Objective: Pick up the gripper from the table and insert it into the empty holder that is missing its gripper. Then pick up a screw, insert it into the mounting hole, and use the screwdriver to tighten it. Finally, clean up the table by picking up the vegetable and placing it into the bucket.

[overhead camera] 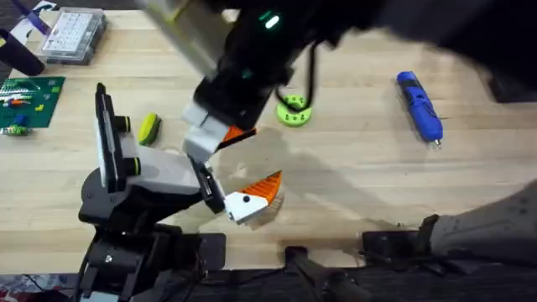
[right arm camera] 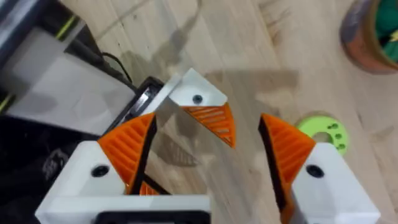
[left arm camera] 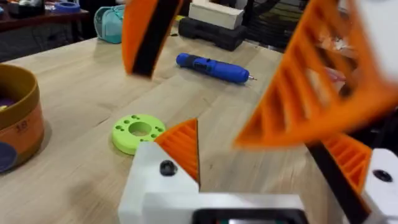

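Closest under the overhead camera, a large dark arm [overhead camera: 403, 25] is seen blurred across the far right of the table [overhead camera: 352, 168]. Below it, at the near left, the left arm is stood on its black base, its tall black side plate on the left and its black end plate turned to the right.

A finger of the left gripper, white with an orange ribbed tip, is at that arm's end and points right.

In the right wrist view the right gripper [right arm camera: 208, 124] is held spread wide, nothing being grasped. Its orange pads [right arm camera: 127, 146] stand on either side of the left gripper's finger [right arm camera: 199, 106] and apart from it. The left gripper [left arm camera: 267, 143] is likewise held wide and empty. Two blurred orange fingers [left arm camera: 311, 93] of the other arm are seen close in front of it.

The vegetable [overhead camera: 149, 128] is laid on the table just right of the left arm's side plate, near its far end. A bright green ring [overhead camera: 294, 111] lies in the middle of the table. The screwdriver [overhead camera: 418, 105] lies well to the right, its metal tip pointing to the near side. The bucket [left arm camera: 18, 118] is stood near the ring [left arm camera: 138, 132], apart from it. A clear compartment box [overhead camera: 74, 33] is set at the far left corner, with a green board [overhead camera: 29, 101] nearer along the left edge.
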